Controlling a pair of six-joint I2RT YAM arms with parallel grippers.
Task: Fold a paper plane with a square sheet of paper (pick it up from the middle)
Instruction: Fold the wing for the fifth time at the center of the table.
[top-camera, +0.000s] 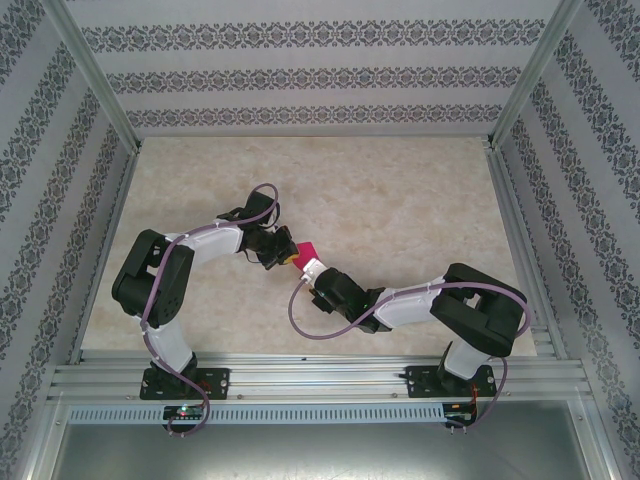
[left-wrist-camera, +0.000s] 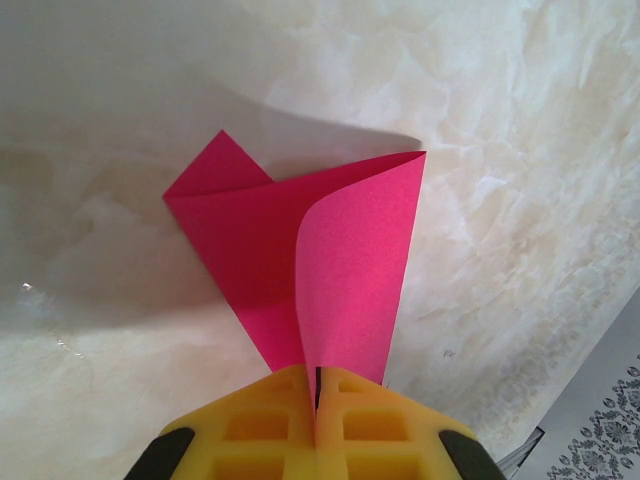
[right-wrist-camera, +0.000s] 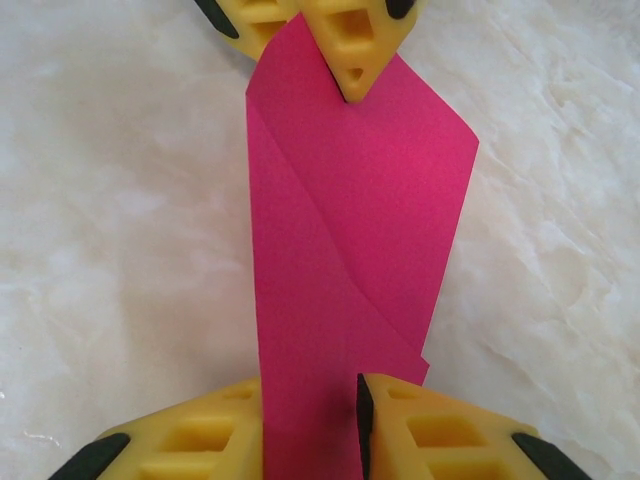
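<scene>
The magenta-pink square sheet of paper is partly folded and hangs between my two grippers above the middle of the table. In the left wrist view the paper curls into two overlapping flaps, and my left gripper is shut on its narrow near end. In the right wrist view the paper is a long strip with a diagonal crease. Its near end lies in the gap of my right gripper, whose jaws stand partly open, the sheet reaching right up to the right pad. The left gripper's fingertips pinch the far end.
The beige marbled tabletop lies below, bounded by patterned walls at the back and sides and by the aluminium rail at the near edge. Both arms meet near the table's centre.
</scene>
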